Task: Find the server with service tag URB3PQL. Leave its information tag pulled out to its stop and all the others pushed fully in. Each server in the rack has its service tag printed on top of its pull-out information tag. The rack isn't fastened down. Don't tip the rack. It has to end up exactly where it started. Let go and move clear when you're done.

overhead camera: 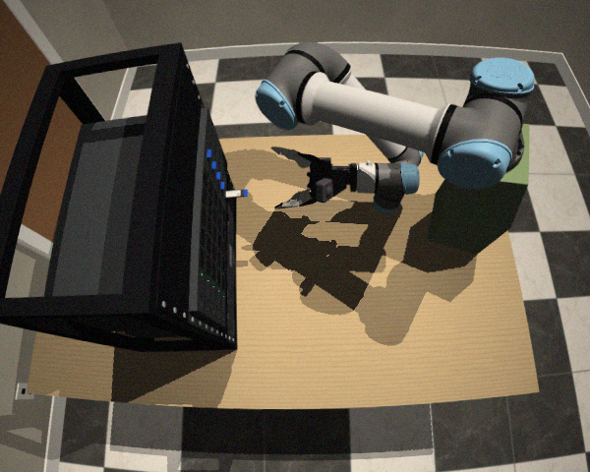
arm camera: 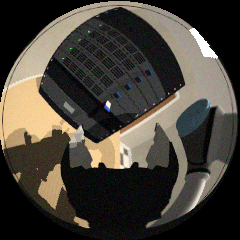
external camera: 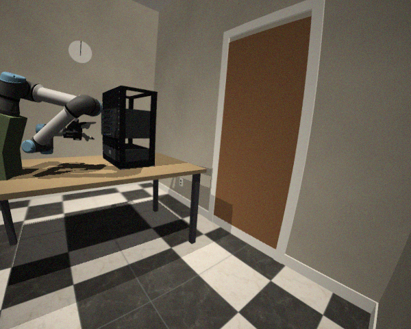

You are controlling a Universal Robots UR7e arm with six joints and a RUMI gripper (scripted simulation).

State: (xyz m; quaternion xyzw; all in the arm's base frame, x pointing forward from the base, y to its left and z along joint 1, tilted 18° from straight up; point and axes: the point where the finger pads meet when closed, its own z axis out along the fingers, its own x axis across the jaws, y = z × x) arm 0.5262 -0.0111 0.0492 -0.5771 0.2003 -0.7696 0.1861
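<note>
The black rack (overhead camera: 169, 127) (external camera: 122, 123) (arm camera: 167, 60) stands upright on the table. One information tag (overhead camera: 232, 193) (arm camera: 108, 104), white with a blue end, sticks out from the lowest of the stacked servers; its print cannot be read. The other tags show only blue ends, such as the top one (overhead camera: 208, 152) (arm camera: 149, 73), close against the server fronts in a row above it. My gripper (overhead camera: 275, 177) (external camera: 93, 131) (arm camera: 119, 124) is wide open and empty, in front of the rack and a short way back from the pulled-out tag, touching nothing.
The wooden table (overhead camera: 438, 366) (external camera: 184, 171) carries the rack. The arm's green pedestal (overhead camera: 520, 170) (external camera: 0, 141) stands at the end opposite the rack. The arm's elbow (overhead camera: 305, 86) (external camera: 83, 106) hangs above the gripper. A brown door (external camera: 262, 123) is in the wall beyond.
</note>
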